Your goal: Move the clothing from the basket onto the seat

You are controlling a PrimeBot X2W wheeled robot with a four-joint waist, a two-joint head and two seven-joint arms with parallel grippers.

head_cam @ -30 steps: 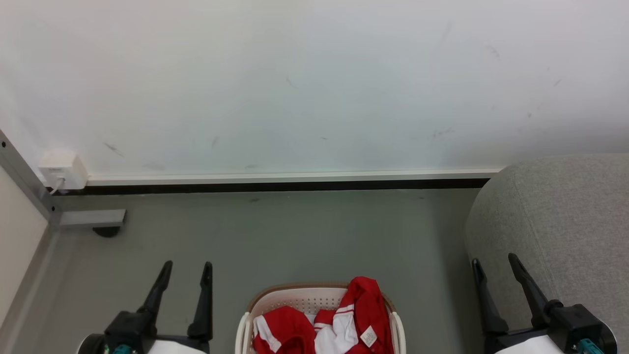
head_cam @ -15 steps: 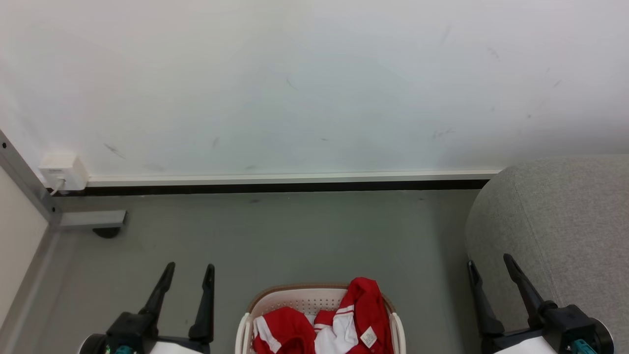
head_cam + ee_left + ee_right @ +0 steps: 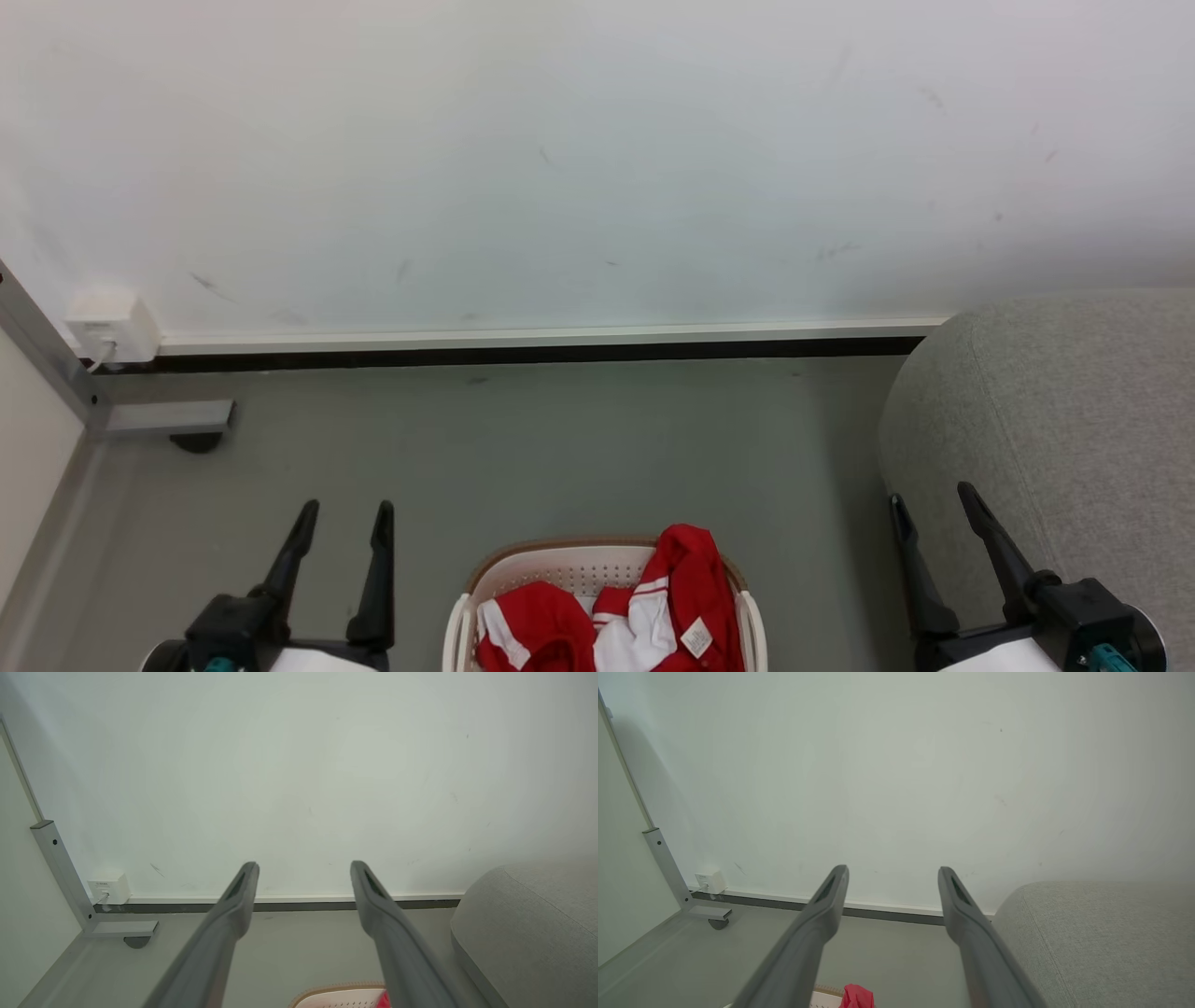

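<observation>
Biggest worry for me is the seat [image 3: 1055,439]: it's bulging in right next to the right gripper [image 3: 932,497], so any swing toward the basket is risking a bump on that rounded grey edge. Next, the basket [image 3: 579,565] is sitting on the floor [image 3: 560,439] between the two arms. It's looking like light plastic, so I'm guessing it's going to be tipping or dragging along if fabric is catching on the brown rim. Then the clothing [image 3: 686,583]: it's all lying in the basket, red and white pieces bunched together, one draping over the far rim. Soft stuff like that is likely coming up as a clump, or slipping and landing on the floor short of the seat. Both that arm and the left gripper [image 3: 345,511] are hovering with jaws spread wide apart, holding nothing.

Room-wise: a big pale scuffed wall [image 3: 597,140] is standing behind everything, the grey floor is running up to it, a white skirting strip [image 3: 541,333] is lining the join, a metal frame foot [image 3: 163,417] is poking in at the left, and a small white socket box [image 3: 105,327] is sitting above it.
</observation>
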